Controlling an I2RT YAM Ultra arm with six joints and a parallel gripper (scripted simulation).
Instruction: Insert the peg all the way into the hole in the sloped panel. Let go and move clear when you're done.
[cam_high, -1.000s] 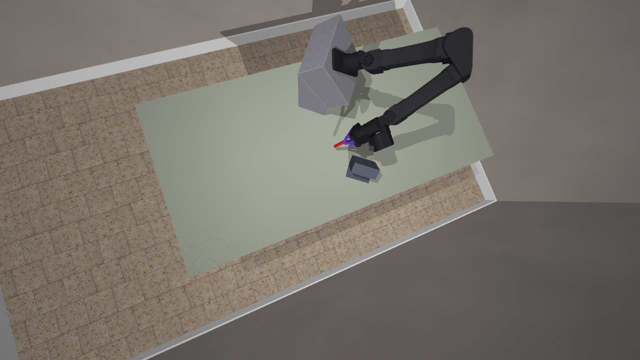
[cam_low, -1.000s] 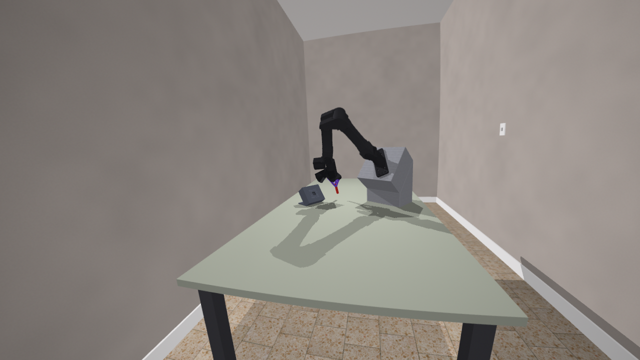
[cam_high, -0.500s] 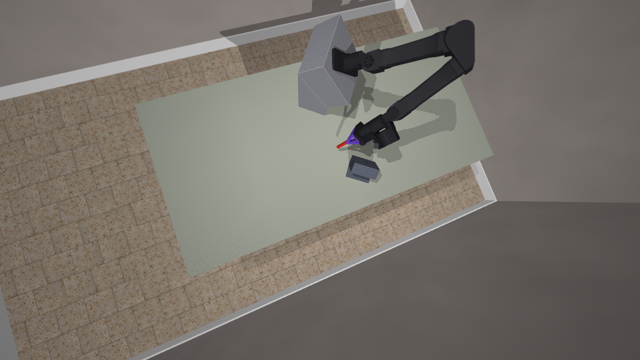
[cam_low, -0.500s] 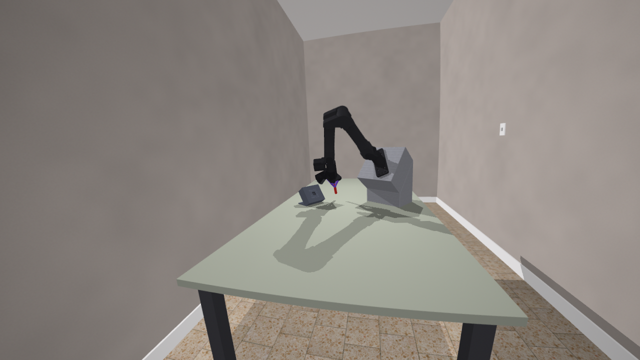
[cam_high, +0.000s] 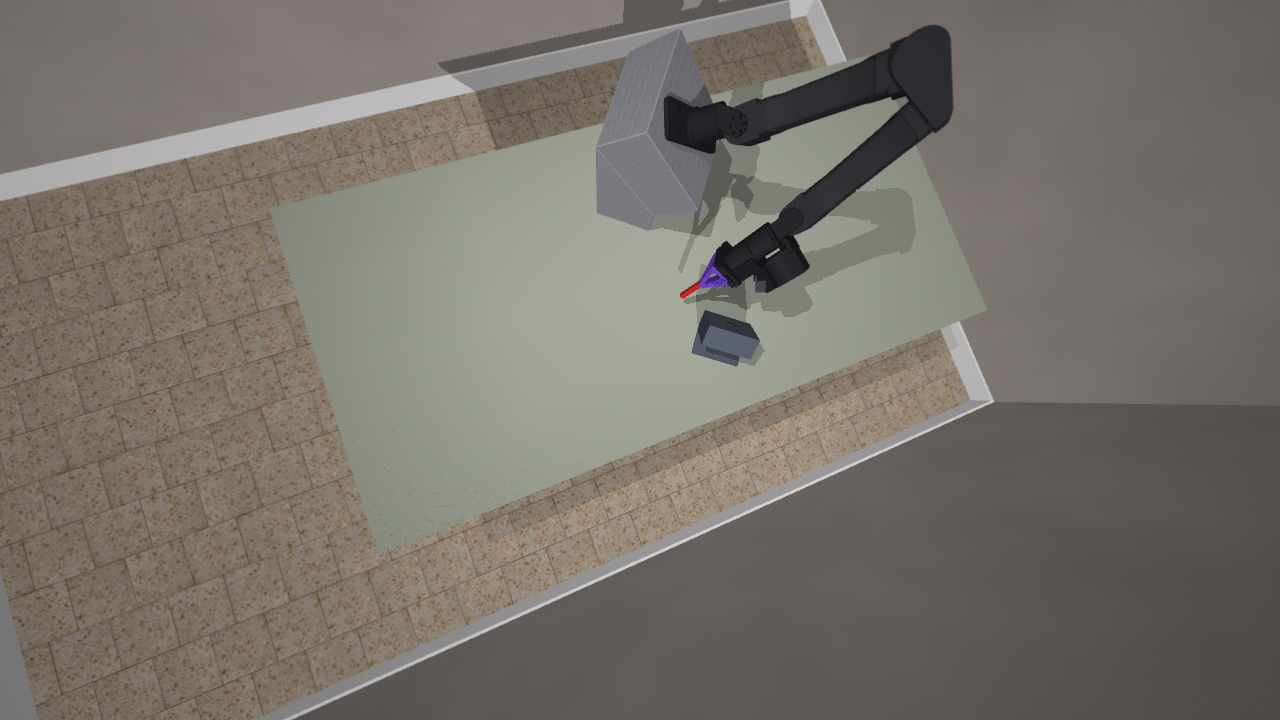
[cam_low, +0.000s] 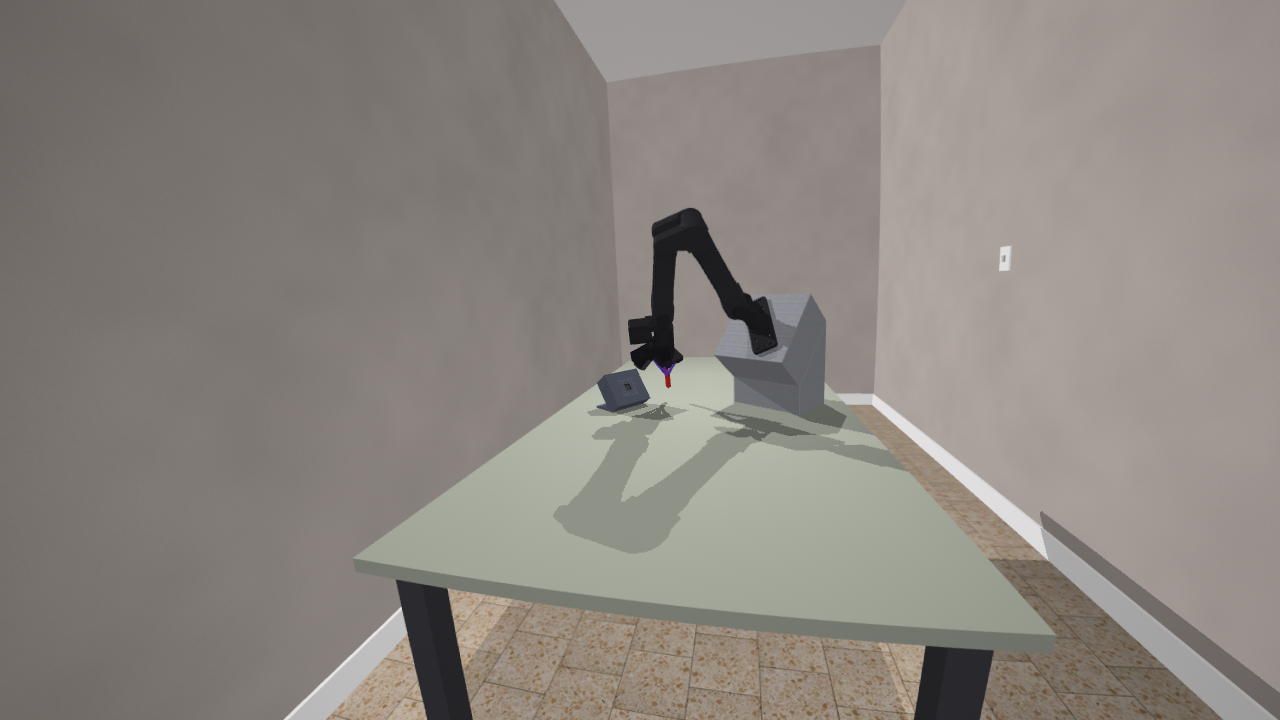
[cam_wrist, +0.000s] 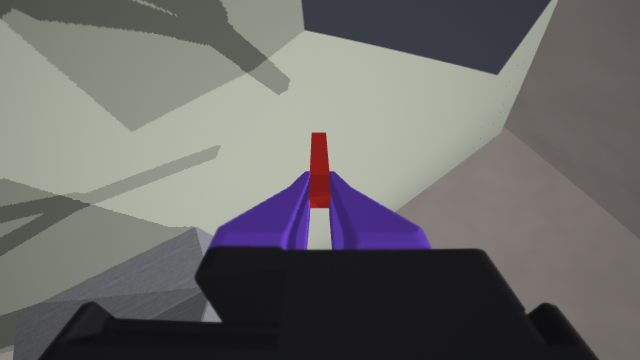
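My gripper (cam_high: 711, 275) with purple fingers is shut on a red peg (cam_high: 690, 290), which sticks out past the fingertips. It hangs above the table, pointing down, in the exterior view (cam_low: 667, 378). In the wrist view the peg (cam_wrist: 319, 162) sits between the fingers. The small dark grey block with the sloped panel (cam_high: 725, 337) stands on the table just beside and below the gripper; it shows in the exterior view (cam_low: 623, 388) with a small dark hole on its face. In the wrist view only its dark edge (cam_wrist: 425, 30) shows at the top.
A large light grey block (cam_high: 648, 134) (cam_low: 776, 353) carries the arm's base at the back of the table; a corner of it shows in the wrist view (cam_wrist: 130, 285). The table edge and a wall lie close beyond the sloped panel block.
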